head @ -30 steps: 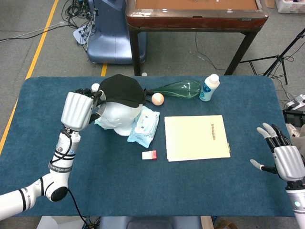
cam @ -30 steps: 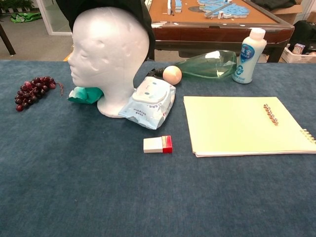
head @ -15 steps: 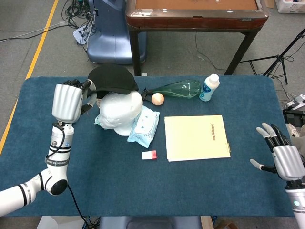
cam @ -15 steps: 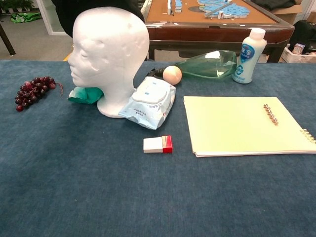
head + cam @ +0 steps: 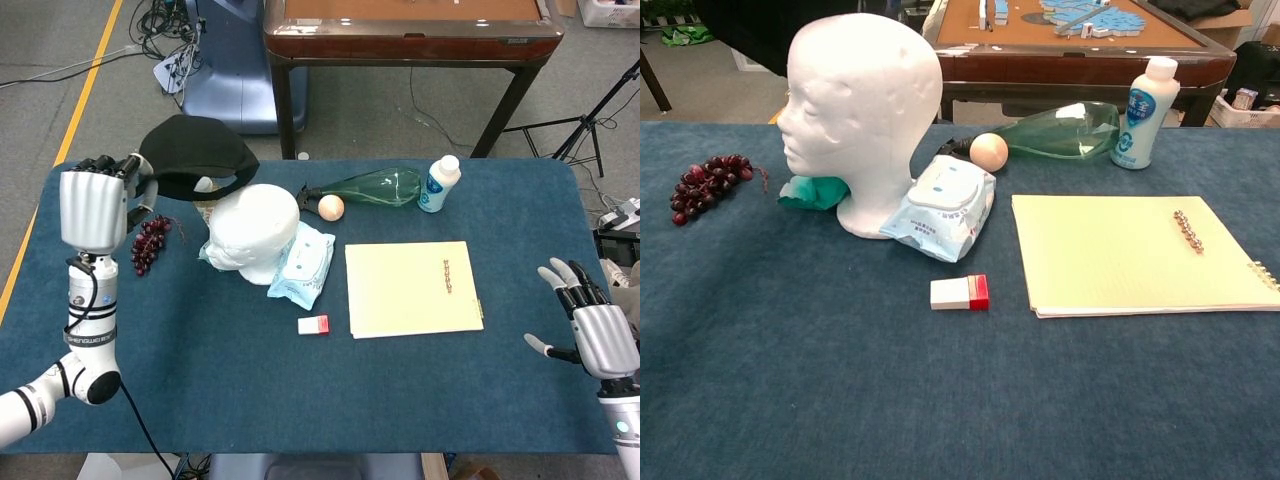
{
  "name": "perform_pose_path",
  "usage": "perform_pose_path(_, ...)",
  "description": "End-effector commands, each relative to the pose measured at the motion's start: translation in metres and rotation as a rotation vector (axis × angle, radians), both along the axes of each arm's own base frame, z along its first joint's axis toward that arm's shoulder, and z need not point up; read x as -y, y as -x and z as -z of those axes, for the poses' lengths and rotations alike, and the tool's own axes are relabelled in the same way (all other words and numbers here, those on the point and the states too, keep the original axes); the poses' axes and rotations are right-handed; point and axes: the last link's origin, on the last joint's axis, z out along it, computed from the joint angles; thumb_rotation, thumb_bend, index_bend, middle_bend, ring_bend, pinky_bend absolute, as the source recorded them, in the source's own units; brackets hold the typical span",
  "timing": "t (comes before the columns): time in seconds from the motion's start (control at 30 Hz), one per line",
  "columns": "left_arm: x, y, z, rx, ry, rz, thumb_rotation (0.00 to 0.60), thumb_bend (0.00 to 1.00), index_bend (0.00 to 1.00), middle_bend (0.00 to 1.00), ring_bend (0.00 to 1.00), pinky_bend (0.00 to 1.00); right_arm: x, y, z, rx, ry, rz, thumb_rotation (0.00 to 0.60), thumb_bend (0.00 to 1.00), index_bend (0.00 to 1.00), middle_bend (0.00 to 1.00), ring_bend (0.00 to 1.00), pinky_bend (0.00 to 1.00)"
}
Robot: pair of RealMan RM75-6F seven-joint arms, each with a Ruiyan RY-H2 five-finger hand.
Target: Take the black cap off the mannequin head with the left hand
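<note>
So the bench (image 5: 300,400) has a dark blue cloth over it, and the biggest thing on it is the pale yellow spiral notebook (image 5: 412,288), lying flat right of centre. Next down is the white mannequin head (image 5: 252,226), bare on top, standing upright toward the far left part of the bench and facing the left edge in the chest view. The black cap (image 5: 192,158) is off it, up in the air over the far left corner, clear of the head, with the left hand (image 5: 95,203) gripping it at the brim side, fingers curled around the edge.

Stuff crowding the head: a pack of wet wipes (image 5: 941,207) leans against its base on the right, a teal cloth (image 5: 810,191) is tucked under its chin side, and a bunch of dark grapes (image 5: 708,182) sits just left of that, under the raised cap. Behind the head, along the far edge, a clear green glass bottle (image 5: 372,186) lies on its side with a small peach-coloured ball (image 5: 331,207) touching its neck end, and a little white bottle (image 5: 439,184) with a blue label stands upright next to it. A small white and red box (image 5: 960,292) sits alone in front of the wipes.

The right hand (image 5: 590,322) is way off at the near right corner, fingers spread, holding nothing.
</note>
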Motion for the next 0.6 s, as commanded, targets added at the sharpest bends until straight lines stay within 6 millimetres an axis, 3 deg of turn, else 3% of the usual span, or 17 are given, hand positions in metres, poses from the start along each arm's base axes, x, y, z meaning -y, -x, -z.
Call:
perform_pose_path(0.03,0.003,0.016,-0.008,-0.016,-0.032,-0.03,0.6,0.6,0.62,0.78,0.65,0.72,0.0,0.0,0.001,-0.003,-0.001,0.0,0.6,0.0,0.11,0.09,0.02,0.19)
perform_pose_path(0.33,0.038,0.064,-0.022,-0.061,-0.076,-0.068,0.6,0.6,0.62,0.78,0.65,0.72,0.001,-0.001,0.003,-0.013,-0.007,0.005,0.6,0.0,0.11,0.09,0.02,0.19)
perform_pose_path(0.6,0.075,0.099,-0.009,-0.106,-0.053,-0.077,0.6,0.6,0.62,0.78,0.65,0.72,0.002,-0.001,0.007,-0.025,-0.015,0.007,0.6,0.0,0.11,0.09,0.02,0.19)
